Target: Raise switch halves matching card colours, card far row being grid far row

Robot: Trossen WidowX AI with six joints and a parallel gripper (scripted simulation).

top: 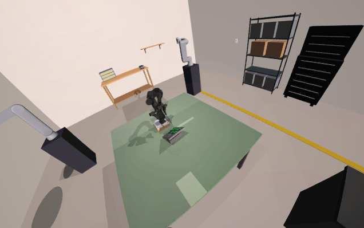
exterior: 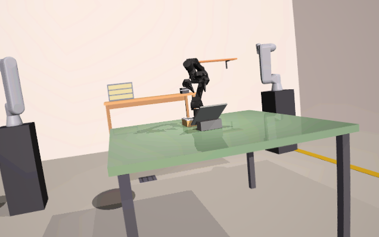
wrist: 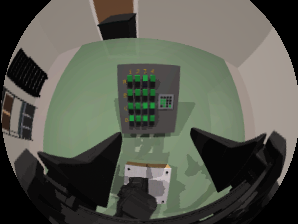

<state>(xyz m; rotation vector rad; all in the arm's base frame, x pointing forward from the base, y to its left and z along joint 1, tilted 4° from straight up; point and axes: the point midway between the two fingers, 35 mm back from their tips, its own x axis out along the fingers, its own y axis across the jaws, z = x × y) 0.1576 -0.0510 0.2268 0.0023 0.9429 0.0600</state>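
The grey panel (wrist: 173, 80) (exterior: 210, 112) stands tilted on a low block in front of the arm. Its grid of switches (wrist: 141, 100) (top: 175, 130) has several lettered rows and numbered columns, each switch with a green far half and a dark near half. Some green halves look brighter, but which halves are raised is too small to tell for sure. The small card (wrist: 163, 102) is right of the grid, with green squares mostly at its lower left and dark ones at the top and right. My gripper (wrist: 157, 133) (exterior: 199, 91) is open and empty, above and on the arm's side of the panel, touching no switch.
The arm's white-topped base plate (wrist: 162, 192) (top: 158, 126) sits just behind the panel on the green table (top: 209, 149) (exterior: 158, 149). Pedestals with grey arms (top: 192, 78) (exterior: 18, 167), a wooden bench (top: 129, 75) and a shelf rack (top: 266, 55) stand away from the table.
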